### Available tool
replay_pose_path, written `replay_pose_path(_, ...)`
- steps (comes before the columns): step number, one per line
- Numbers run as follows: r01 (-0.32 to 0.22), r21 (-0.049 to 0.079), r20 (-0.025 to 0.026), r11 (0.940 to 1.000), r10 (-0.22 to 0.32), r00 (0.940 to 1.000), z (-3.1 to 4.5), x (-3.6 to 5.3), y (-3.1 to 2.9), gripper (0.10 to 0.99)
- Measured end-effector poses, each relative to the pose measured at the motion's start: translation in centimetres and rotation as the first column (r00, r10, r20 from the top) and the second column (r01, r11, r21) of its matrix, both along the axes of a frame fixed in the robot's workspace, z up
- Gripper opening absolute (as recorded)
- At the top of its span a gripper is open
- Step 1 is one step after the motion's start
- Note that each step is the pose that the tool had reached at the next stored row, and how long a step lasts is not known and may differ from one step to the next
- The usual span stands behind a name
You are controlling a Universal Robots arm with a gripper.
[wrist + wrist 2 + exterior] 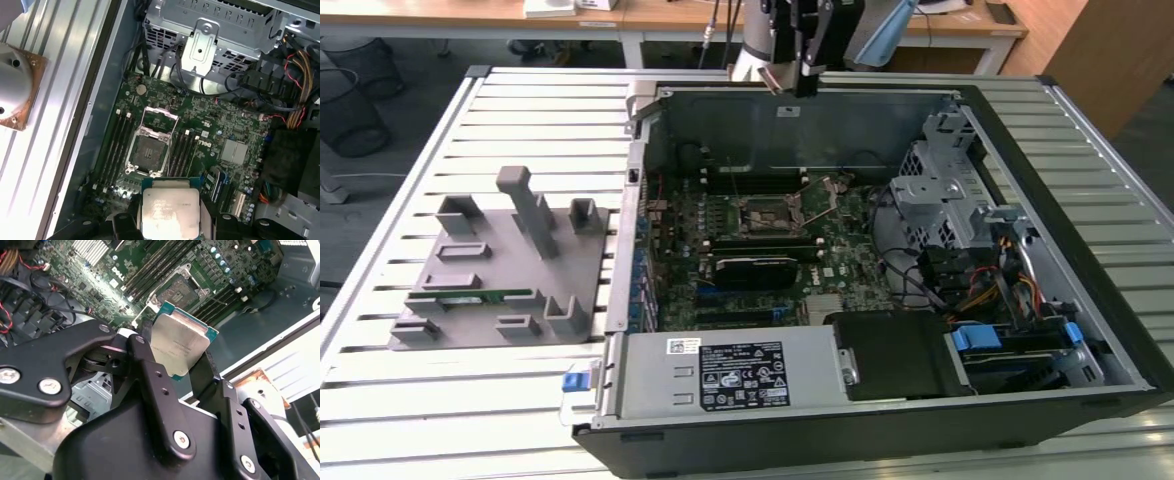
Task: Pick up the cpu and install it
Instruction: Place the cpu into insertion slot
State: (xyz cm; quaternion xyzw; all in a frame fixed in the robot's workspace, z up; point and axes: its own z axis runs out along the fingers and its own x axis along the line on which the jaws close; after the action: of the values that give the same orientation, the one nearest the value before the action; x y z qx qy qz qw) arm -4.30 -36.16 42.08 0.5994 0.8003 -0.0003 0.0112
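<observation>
cpu (pixel 181 344) w/ sides behind end effector (pixel 176 352)

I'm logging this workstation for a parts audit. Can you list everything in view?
computer case: one, black, open, on the table
table: one, silver slats, under the case
motherboard: one, green, inside the case
socket: one, silver frame, on the motherboard
power supply: one, silver, case's near edge in the exterior view
drive cage: one, silver, exterior view's right
holder: one, grey, on the table, exterior view's left
memory stick: one, green, in the holder
cpu: one, silver top, between the gripper's fingers
gripper: one, black, shut on the cpu over the case
</observation>
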Motion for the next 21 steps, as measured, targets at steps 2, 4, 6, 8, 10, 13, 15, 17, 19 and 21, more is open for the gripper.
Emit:
replay_pose_path(2, 0.032, 0.0, 0.0, 0.9995, -0.032, 0.9995, -0.02, 0.0, 0.0, 0.541)
replay_pose_path(4, 0.062, 0.0, 0.0, 0.9981, -0.062, 0.9981, -0.04, 0.0, 0.0, 0.541)
replay_pose_path(6, 0.09, 0.0, 0.0, 0.9959, -0.09, 0.9959, -0.07, 0.0, 0.0, 0.541)
replay_pose_path(8, 0.122, 0.0, 0.0, 0.9926, -0.122, 0.9926, -0.09, 0.0, 0.0, 0.541)
replay_pose_path(10, 0.151, 0.0, 0.0, 0.9886, -0.151, 0.9886, -0.11, 0.0, 0.0, 0.541)
replay_pose_path(13, 0.192, 0.0, 0.0, 0.9814, -0.192, 0.9814, -0.14, 0.0, 0.0, 0.541)
replay_pose_path(15, 0.218, 0.0, 0.0, 0.9759, -0.218, 0.9759, -0.16, 0.0, 0.0, 0.541)
replay_pose_path(17, 0.243, 0.0, 0.0, 0.9699, -0.243, 0.9699, -0.18, 0.0, 0.0, 0.541)
replay_pose_path(19, 0.271, 0.0, 0.0, 0.9627, -0.271, 0.9627, -0.2, 0.0, 0.0, 0.541)
replay_pose_path(21, 0.299, 0.0, 0.0, 0.9543, -0.299, 0.9543, -0.22, 0.0, 0.0, 0.541)
